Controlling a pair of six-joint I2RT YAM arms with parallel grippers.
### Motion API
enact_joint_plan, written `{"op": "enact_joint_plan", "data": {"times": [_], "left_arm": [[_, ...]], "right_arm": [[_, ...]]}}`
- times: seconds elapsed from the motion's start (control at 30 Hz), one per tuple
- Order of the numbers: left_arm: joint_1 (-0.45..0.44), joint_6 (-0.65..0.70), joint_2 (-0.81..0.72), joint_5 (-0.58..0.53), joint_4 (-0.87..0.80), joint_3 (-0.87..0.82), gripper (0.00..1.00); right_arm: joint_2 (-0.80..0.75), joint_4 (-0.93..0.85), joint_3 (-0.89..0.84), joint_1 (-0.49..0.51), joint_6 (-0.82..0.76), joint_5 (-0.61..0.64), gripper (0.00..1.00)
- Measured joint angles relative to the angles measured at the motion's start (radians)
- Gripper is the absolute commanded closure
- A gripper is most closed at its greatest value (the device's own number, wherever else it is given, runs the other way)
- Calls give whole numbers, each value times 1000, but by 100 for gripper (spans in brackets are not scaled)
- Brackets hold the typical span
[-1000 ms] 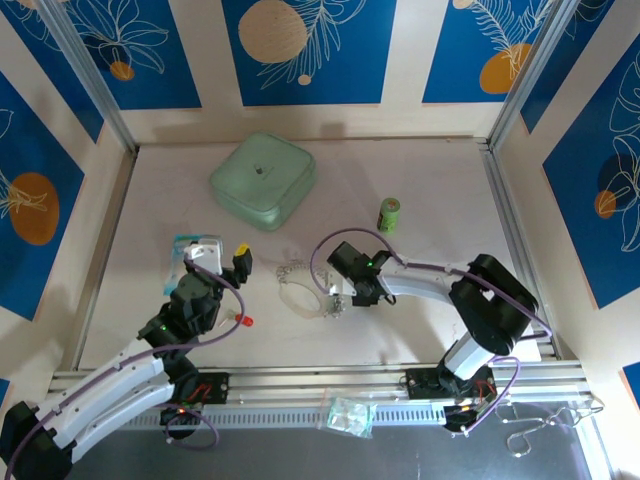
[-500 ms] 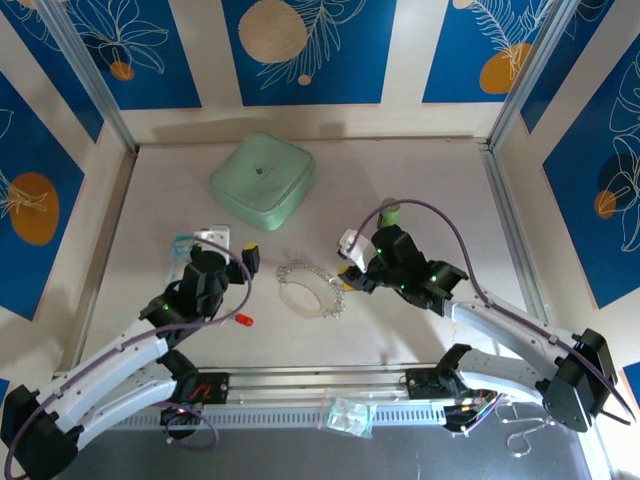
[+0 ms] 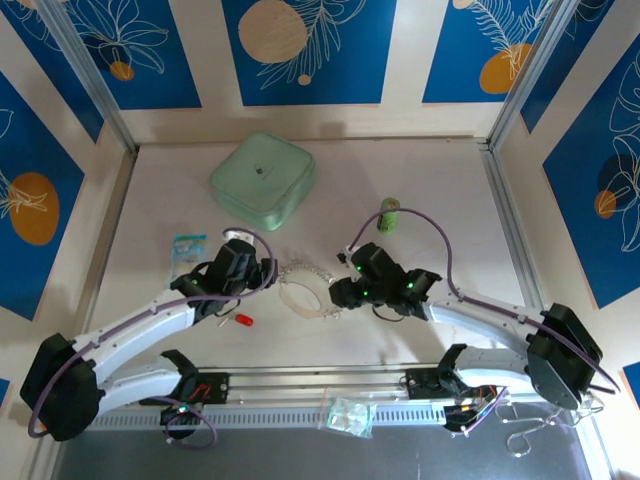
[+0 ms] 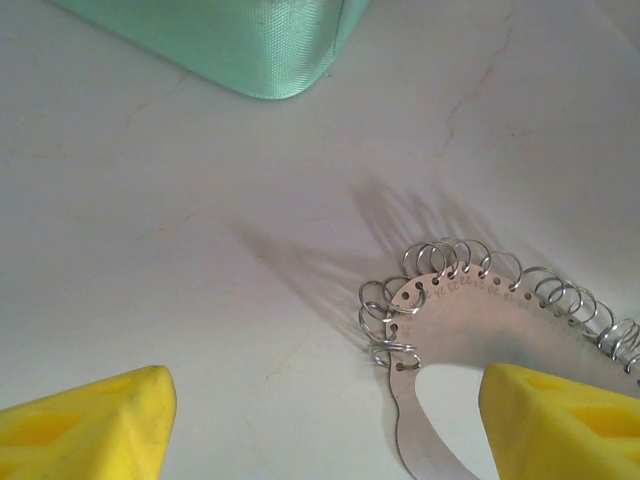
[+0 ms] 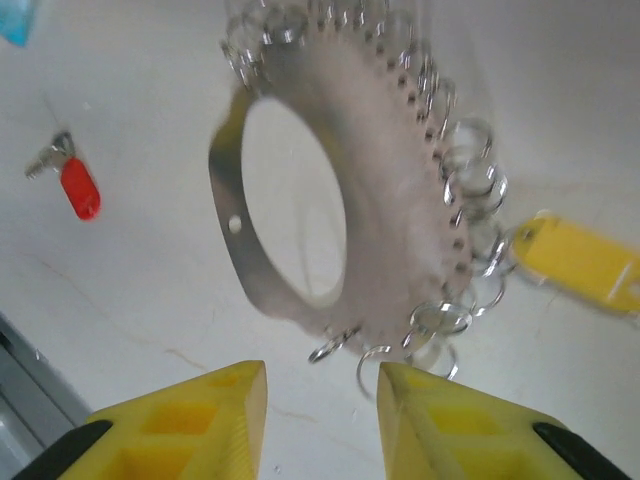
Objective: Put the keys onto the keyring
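Observation:
The keyring point(image 3: 303, 290) is a flat silver oval plate edged with several small wire rings, lying mid-table. The left wrist view shows its ring-lined end point(image 4: 470, 320); the right wrist view shows its whole loop point(image 5: 390, 180). A red-headed key point(image 3: 243, 320) lies loose on the table to the keyring's near left, also in the right wrist view point(image 5: 78, 188). A yellow-headed key point(image 5: 585, 262) lies against the ring-lined edge. My left gripper point(image 3: 262, 272) point(image 4: 320, 430) is open wide at the keyring's left end. My right gripper point(image 3: 335, 293) point(image 5: 320, 400) is open just short of the right end, empty.
A pale green square case point(image 3: 263, 180) point(image 4: 230, 40) sits at the back left. A green cylinder point(image 3: 389, 214) stands at the back right. A small blue packet point(image 3: 187, 250) lies left of the left gripper. A clear bag point(image 3: 348, 413) rests on the near rail.
Both grippers have closed in on the keyring: the left moved right to its left end, the right swung up and left to its right end. Keys and keyring have not moved.

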Motion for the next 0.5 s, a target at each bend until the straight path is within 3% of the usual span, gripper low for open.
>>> {"op": "enact_joint_plan", "data": {"times": [0.27, 0.5], "left_arm": [[0, -85, 12, -12, 54, 0, 22], [1, -95, -11, -39, 56, 0, 22]], "right_arm": [[174, -69, 69, 111, 204, 101, 56], [307, -98, 153, 147, 284, 167, 60]]}}
